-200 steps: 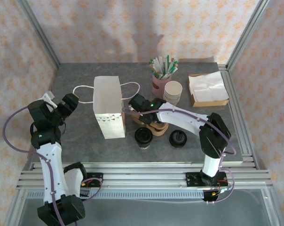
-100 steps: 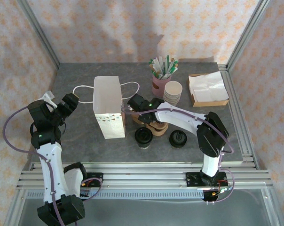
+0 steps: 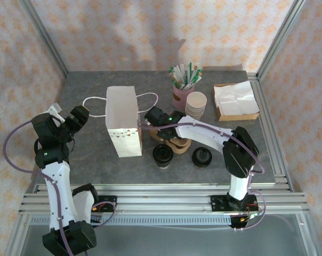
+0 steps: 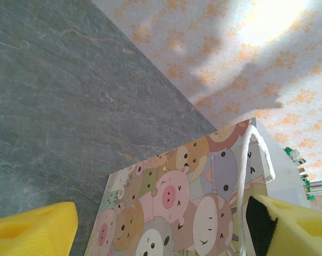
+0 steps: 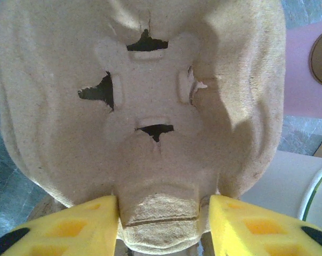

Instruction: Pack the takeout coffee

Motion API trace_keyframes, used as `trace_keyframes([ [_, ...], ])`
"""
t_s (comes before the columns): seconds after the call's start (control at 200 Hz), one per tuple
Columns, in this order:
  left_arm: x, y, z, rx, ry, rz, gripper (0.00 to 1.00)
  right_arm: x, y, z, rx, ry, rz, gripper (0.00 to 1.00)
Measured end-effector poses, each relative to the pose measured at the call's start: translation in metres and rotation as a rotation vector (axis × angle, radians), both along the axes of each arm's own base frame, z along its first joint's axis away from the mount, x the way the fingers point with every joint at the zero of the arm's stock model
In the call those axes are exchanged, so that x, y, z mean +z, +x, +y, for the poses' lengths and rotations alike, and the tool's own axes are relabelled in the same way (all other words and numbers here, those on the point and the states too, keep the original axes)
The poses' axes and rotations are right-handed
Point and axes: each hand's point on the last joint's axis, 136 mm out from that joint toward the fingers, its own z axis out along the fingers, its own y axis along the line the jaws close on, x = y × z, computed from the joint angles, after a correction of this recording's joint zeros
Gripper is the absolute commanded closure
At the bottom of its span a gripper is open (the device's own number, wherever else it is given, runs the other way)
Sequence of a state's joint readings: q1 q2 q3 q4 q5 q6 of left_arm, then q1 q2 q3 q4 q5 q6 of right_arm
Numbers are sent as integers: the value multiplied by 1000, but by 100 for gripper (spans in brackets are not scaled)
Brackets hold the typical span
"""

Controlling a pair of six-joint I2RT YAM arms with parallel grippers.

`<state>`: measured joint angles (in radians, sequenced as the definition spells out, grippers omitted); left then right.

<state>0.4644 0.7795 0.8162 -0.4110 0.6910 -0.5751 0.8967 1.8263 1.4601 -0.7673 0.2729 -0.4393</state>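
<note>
A: How's the light from above?
B: Bright and even. Soft shadows lie on the orange-patterned back wall (image 3: 171, 45) and the grey stone tabletop (image 3: 97, 160).
A: And the wrist views?
B: Left: blown-out glare on the wall, top right. Right: the beige moulded-pulp cup carrier (image 5: 59, 80) looks slightly soft and is shaded on its right side.

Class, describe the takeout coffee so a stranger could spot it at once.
Start at the white paper bag mid-table. Just right of its near end, before the pulp carrier, sits the takeout coffee. Unlike the bare black lid beside it, it has a pale cup under its lid.
</note>
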Motion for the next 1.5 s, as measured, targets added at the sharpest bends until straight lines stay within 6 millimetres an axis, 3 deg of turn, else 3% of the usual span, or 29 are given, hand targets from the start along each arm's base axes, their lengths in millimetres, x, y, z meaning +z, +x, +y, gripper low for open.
trace_keyframes([
  [0.37, 0, 0, 0, 0, 0, 0, 16, 3, -3, 3, -2, 26, 21, 56],
  [0.656, 0, 0, 0, 0, 0, 0, 16, 22, -7, 5, -6, 89, 9, 55],
  [1.001, 0, 0, 0, 0, 0, 0, 16, 21, -6, 2, -10, 74, 5, 52],
  [1.501, -2, 1, 0, 0, -3, 6, 16, 1, -4, -1, -18, 11, 22, 50],
])
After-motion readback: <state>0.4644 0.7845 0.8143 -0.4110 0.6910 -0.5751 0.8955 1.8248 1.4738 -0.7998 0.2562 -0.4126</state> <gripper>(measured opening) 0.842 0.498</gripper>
